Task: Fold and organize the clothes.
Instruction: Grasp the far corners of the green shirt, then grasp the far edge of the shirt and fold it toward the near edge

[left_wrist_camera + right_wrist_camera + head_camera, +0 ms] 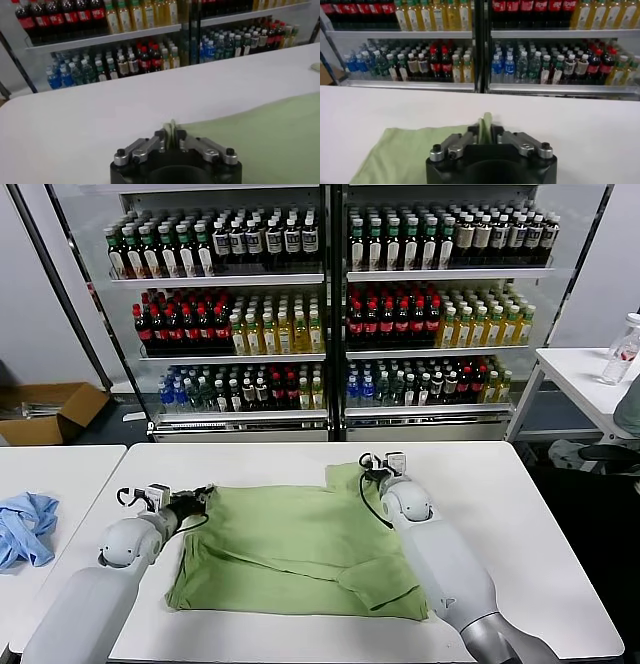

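A: Gripping where?
B: Left gripper [203, 497] is pinched closed on the shirt [290, 544] at its far left corner; right gripper [366, 467] likewise at the far right corner.
A: Purpose?
B: Likely lifting that edge off the table [520, 524] for 1 fold.

No lettering can be read anywhere; the labels on the shelved bottles [330, 244] are too small.

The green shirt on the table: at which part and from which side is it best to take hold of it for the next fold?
Probably at its two far corners, from above. The green shirt lies flat on the white table, so only pinched edges lift. The left tool and right tool are each shut on a raised fold of cloth there.
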### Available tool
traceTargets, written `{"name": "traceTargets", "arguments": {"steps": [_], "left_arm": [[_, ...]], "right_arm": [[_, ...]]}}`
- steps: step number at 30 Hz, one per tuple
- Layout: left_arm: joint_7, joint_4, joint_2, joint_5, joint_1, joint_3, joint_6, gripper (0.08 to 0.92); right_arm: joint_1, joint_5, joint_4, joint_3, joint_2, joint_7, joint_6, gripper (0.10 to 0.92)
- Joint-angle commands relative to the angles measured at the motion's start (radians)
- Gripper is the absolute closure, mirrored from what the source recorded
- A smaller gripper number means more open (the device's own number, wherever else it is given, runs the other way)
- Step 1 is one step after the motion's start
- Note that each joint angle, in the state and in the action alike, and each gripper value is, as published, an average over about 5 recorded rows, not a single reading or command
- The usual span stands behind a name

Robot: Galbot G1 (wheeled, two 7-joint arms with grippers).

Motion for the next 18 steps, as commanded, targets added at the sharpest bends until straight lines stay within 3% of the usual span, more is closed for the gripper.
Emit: {"name": "traceTargets", "arguments": {"steps": [1, 9, 18], "left_arm": [[-0.005, -0.042, 0.01, -0.048, 0.015, -0.013, -0.035, 0.895], [-0.047, -0.285, 0.104, -0.184, 0.202, -0.1, -0.064, 0.911], [-0.038, -0.412, 0.142, -0.195, 0.448, -0.209, -0.118, 0.911]], "right_arm": [[-0.021, 0.027, 0.133, 0.003, -0.02, 0.005, 0.025, 0.918], [-0.242, 0.136, 0.619, 0.054, -0.169, 0.07, -0.079, 0.921], [-0.576, 0.128, 0.947, 0.15, -0.27, 0.091, -0.104, 0.921]]}}
